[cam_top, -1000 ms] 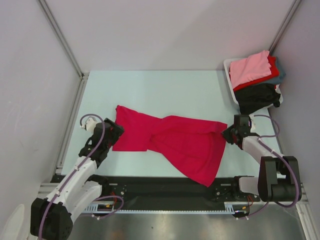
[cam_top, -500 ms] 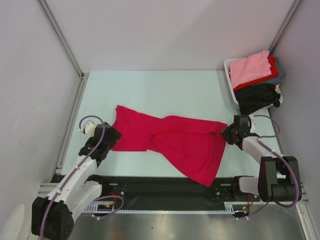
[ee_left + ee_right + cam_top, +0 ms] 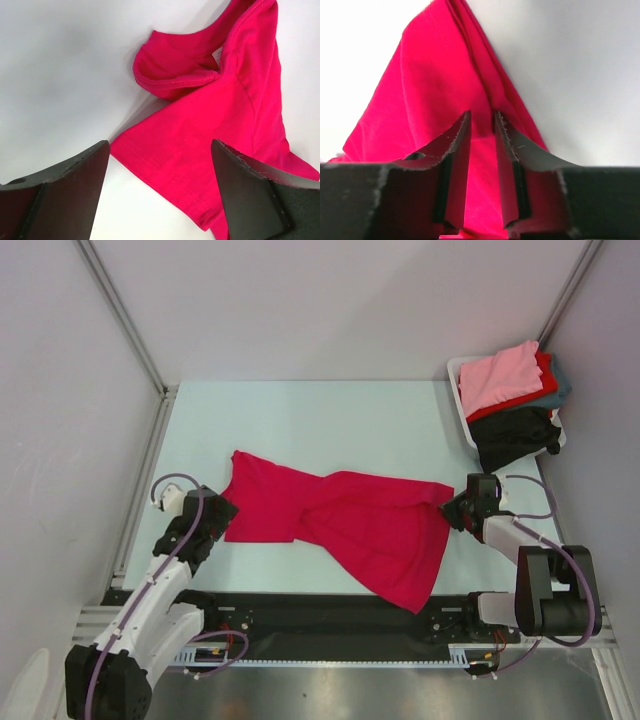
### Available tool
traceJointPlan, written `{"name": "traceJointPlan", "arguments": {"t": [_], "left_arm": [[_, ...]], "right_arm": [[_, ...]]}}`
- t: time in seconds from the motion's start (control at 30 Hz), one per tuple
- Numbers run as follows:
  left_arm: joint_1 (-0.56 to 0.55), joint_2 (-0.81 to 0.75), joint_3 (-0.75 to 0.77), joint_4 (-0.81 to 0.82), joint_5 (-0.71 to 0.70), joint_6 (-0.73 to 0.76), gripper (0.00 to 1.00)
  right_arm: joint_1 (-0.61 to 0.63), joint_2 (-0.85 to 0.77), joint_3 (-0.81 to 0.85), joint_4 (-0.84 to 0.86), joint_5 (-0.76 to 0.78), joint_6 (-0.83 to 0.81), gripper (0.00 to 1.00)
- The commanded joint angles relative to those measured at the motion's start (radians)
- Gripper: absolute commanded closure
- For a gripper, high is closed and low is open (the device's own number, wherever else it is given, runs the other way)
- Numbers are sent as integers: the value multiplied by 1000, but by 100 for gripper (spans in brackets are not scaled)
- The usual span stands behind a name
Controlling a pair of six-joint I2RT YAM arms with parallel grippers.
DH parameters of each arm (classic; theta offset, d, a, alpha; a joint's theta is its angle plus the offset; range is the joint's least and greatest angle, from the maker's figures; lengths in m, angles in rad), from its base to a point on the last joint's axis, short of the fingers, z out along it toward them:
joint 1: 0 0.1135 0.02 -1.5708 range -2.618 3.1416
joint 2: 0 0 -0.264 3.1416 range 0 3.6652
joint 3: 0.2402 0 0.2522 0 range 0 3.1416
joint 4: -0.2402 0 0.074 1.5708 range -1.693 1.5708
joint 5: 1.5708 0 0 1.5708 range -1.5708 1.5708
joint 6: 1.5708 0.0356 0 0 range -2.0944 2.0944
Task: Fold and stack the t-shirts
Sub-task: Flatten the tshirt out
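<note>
well, the shirt (image 3: 350, 525) lies rumpled across the near half of the table (image 3: 330, 420), one end toward the left gripper (image 3: 212, 515), the other running to the right gripper (image 3: 458, 510), and a long flap sagging toward the near edge. it is not yet flat, so folding looks barely begun. the pile (image 3: 510, 390) of other shirts sits in the bin (image 3: 457, 370) at the far right corner, well apart.

the left jaws stand wide apart, hovering just over a hemmed corner and holding nothing. the right jaws are nearly together with red cloth filling the narrow gap, so they seem clamped on the shirt's right edge.

the cloth looks thin, light and limp. it should drape and bunch rather than hold a shape, and a pinch may gather more than one layer. the stitched hem near the left gripper is likely the firmest hold. pulling the two ends apart should smooth it, though a hard tug could drag the whole shirt.
</note>
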Motion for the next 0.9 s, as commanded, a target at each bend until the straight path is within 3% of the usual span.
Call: {"name": "traceJointPlan", "arguments": {"t": [0.0, 0.1, 0.13, 0.6, 0.87], "left_arm": [[15, -10, 31, -8, -22, 9, 12], [18, 2, 23, -11, -18, 12, 12], [18, 5, 18, -8, -15, 14, 12], [23, 89, -5, 33, 39, 46, 12], [23, 165, -22, 33, 45, 46, 22]], "right_arm": [[0, 23, 15, 27, -13, 11, 73], [0, 18, 28, 28, -12, -3, 93], [1, 8, 34, 27, -13, -18, 96], [0, -88, 97, -56, 33, -60, 100], [3, -97, 96, -39, 44, -74, 100]]}}
